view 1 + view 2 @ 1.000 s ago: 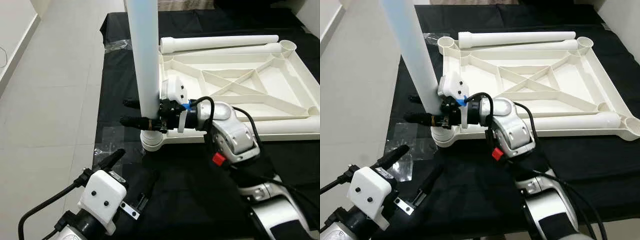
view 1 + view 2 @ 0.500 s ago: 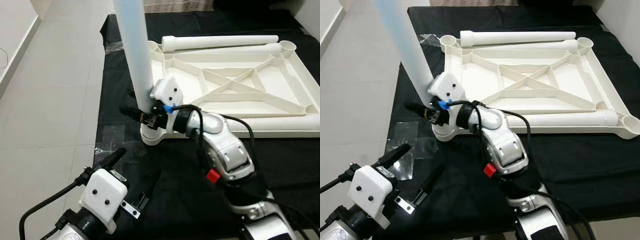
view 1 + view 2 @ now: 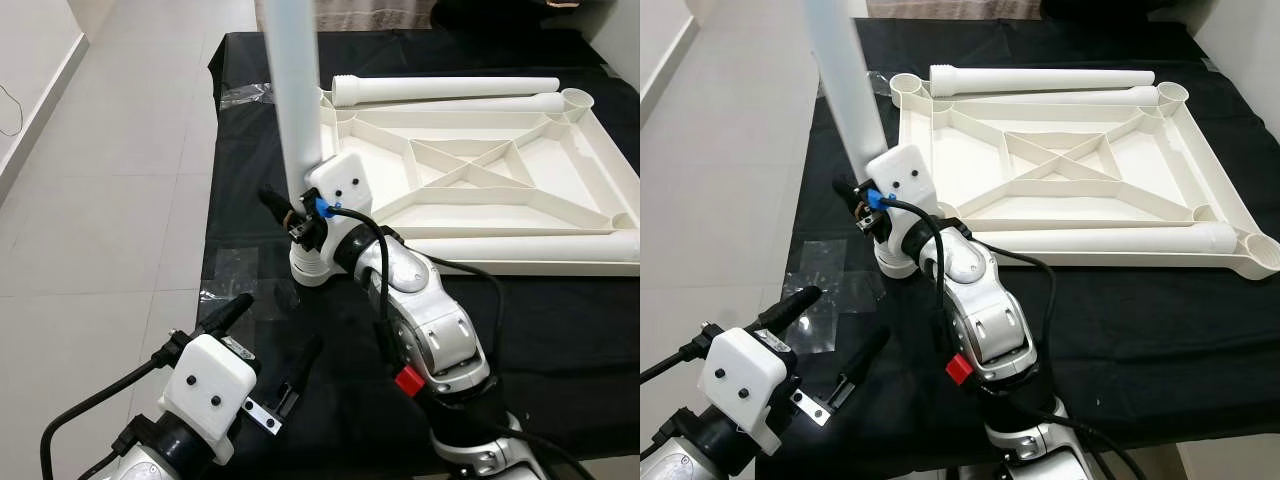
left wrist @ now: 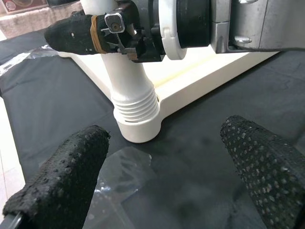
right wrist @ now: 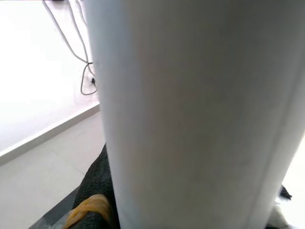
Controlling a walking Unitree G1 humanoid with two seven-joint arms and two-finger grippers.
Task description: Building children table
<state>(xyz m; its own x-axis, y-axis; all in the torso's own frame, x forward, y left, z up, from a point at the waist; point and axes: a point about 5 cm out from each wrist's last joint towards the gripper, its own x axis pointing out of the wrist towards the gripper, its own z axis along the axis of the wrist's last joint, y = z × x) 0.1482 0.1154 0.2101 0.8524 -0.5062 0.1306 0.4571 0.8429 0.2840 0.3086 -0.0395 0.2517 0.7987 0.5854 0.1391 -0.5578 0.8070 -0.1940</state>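
Covering most of the scene is a black cloth spread over a work table, and on it lies the white table top, flipped underside up so its ribs and corner sockets show. Two loose legs lie side by side along its far edge, and another leg lies along the near edge.

At the near left corner socket, one more leg stands almost upright, leaning slightly away to the left, with its ribbed end sitting in the socket. The right gripper reaches in from the table-top side and is clamped on this standing leg just above the socket; one finger, with a yellow band on it, pokes out past the leg on the left. In the right wrist view the leg sits right up against the camera between the fingers.

The left gripper hangs low over the cloth near the front edge, fingers spread wide and holding nothing, pointed at the socket and well short of it. A crinkled sheet of clear plastic lies flat on the cloth just in front of that corner, between the left gripper and the socket.
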